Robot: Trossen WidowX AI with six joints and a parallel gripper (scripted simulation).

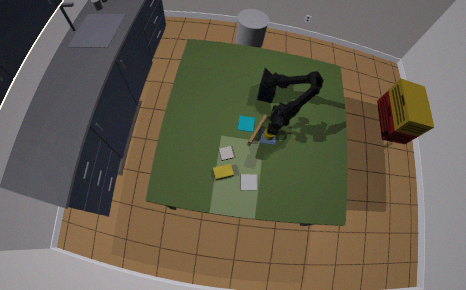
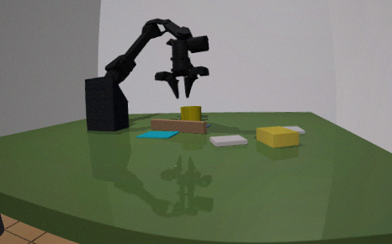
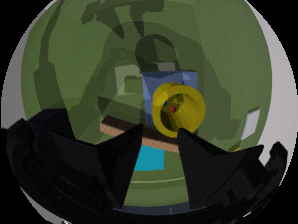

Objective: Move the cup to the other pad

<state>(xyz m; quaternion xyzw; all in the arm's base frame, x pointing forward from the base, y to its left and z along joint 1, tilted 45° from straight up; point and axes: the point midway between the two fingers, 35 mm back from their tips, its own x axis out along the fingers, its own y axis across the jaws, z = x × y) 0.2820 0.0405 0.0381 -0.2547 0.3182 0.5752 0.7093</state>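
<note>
The yellow cup stands upright on the blue pad. Inside it a red marble shows, with small blue and green ones near it. My gripper is open with a fairly narrow gap, nothing between its fingers. It points down, its tips a little above the height of the cup's rim; in the wrist view the cup lies beyond the right fingertip. The cyan pad lies flat with nothing on it.
A low wooden bar stands between the two pads. Farther off lie a yellow block, a white slab and another white slab.
</note>
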